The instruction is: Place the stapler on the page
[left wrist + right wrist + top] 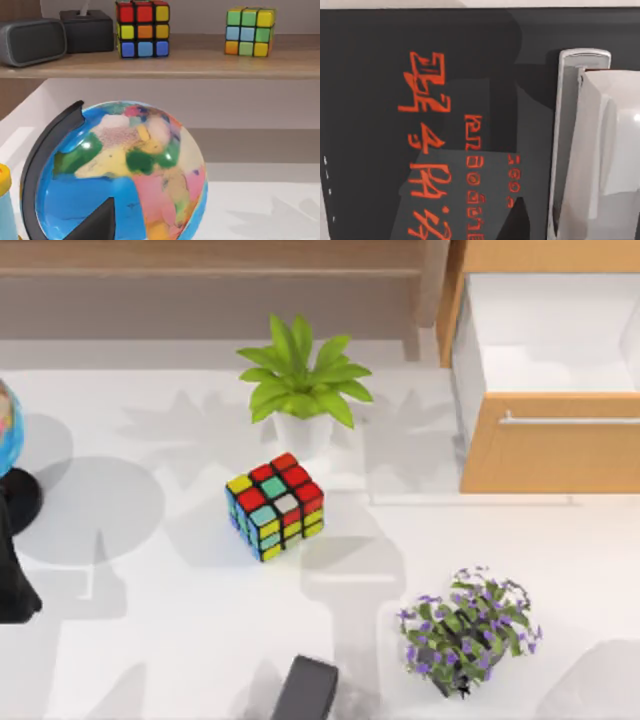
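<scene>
The stapler, pale grey and white, sits at the right of the right wrist view, resting on the dark page with red lettering. Whether either gripper is open or closed I cannot tell. In the top view a dark object lies at the bottom centre; the stapler seems near the page's edge, so a nudge could push it off.

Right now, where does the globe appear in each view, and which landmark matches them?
Top view: globe at the far left edge, cut off.
Left wrist view: globe close up, wooden shelf behind.
Right wrist view: dark page with red lettering, stapler.
Shared landmark: the wooden shelf, along the top view's back.
</scene>
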Controlling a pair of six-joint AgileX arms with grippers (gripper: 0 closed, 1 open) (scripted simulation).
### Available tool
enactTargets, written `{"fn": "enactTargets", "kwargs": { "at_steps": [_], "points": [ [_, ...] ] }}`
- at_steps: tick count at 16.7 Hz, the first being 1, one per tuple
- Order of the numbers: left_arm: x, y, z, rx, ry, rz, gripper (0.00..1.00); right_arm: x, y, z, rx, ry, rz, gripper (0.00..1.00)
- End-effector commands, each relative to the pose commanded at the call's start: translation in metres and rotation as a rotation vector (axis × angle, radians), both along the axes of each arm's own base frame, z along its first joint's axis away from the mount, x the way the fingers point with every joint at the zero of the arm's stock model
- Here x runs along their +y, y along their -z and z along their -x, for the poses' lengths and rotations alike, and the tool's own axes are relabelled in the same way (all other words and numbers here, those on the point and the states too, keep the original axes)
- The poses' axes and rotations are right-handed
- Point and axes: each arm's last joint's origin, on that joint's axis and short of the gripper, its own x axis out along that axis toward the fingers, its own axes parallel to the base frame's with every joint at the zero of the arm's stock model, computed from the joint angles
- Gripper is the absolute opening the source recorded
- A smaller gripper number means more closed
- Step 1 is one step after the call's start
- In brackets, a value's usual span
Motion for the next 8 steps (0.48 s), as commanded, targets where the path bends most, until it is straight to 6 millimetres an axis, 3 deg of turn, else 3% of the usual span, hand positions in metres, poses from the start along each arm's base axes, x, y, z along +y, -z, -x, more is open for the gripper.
{"fn": "enactTargets", "kwargs": {
  "at_steps": [3,8],
  "points": [
    [0.0000,0.0000,0.0000,0.000,0.000,0.000,1.00,0.0000,0.0000,0.0000,0.000,0.000,0.000,0.98],
    [0.0000,0.0000,0.0000,0.000,0.000,0.000,1.00,0.0000,0.0000,0.0000,0.000,0.000,0.000,1.00]
  ]
}}
